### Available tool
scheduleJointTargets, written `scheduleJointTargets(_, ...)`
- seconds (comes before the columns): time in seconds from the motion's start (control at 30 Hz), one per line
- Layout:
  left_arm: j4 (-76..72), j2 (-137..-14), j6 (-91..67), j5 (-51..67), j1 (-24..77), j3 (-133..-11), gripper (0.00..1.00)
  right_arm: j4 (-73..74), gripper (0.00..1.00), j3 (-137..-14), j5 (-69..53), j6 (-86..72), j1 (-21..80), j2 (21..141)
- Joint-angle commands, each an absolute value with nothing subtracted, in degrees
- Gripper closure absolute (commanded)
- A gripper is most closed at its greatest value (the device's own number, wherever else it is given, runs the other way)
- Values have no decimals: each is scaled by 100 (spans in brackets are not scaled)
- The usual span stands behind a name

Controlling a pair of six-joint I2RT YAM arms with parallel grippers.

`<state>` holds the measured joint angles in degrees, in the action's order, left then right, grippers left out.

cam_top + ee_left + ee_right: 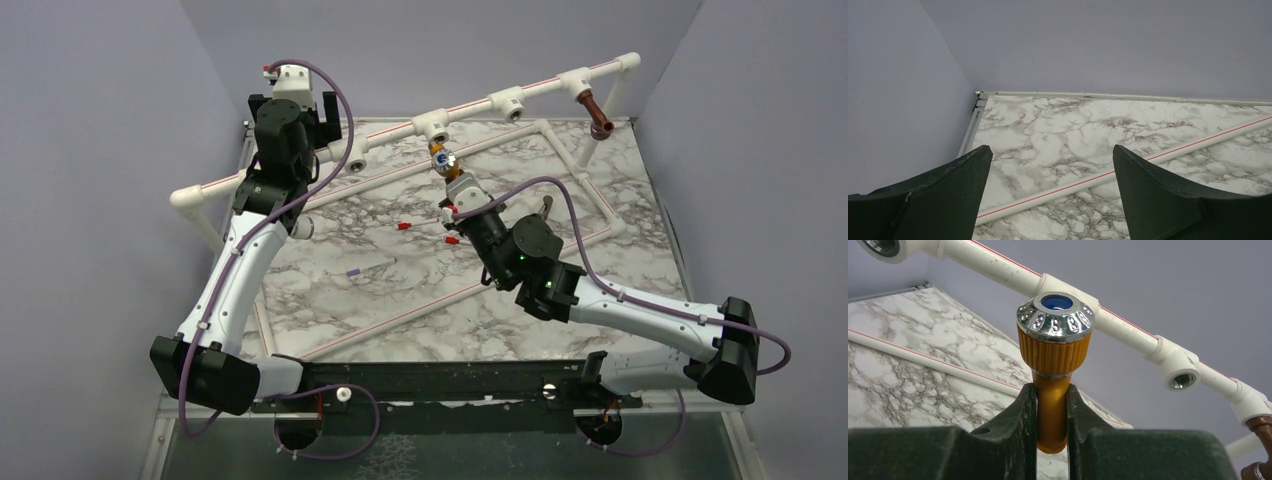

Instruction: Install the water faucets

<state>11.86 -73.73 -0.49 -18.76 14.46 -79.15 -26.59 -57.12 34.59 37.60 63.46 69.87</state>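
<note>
R wrist view: R jaws clamp orange faucet (1053,357) by its stem, lower end visible betw. them. Silvery blue-centred cap up, close under white pipe rail (1128,325); contact unclear. Brown faucet (1262,432) cut off at frame edge there; top view shows brown faucet (598,112) whole, hanging from far-right tee. L jaws wide, nothing betw. them, over surface (1058,125) near far-left corner; visible either side of wrist in top view.
</note>
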Motion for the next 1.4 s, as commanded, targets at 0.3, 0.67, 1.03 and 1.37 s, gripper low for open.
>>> scheduleJointTargets(0.3, 1545, -7471, -53, -1863, 1670, -7699, 8, -3383, 99, -5843, 4102, 4170, 6381, 6993)
scheduleJointTargets(0.67, 1539, -7462, -53, -1872, 1670, -7693, 7, -3239, 99, -5962, 3967, 4011, 6381, 7196)
scheduleJointTargets(1.03, 1538, -7457, -53, -1855, 1670, -7677, 7, -3178, 99, -6082, 3976, 3686, 6381, 7369)
scheduleJointTargets(1.37, 1538, -7461, -53, -1872, 1714, -7645, 7, -3350, 99, -6123, 4383, 2454, 6379, 7489)
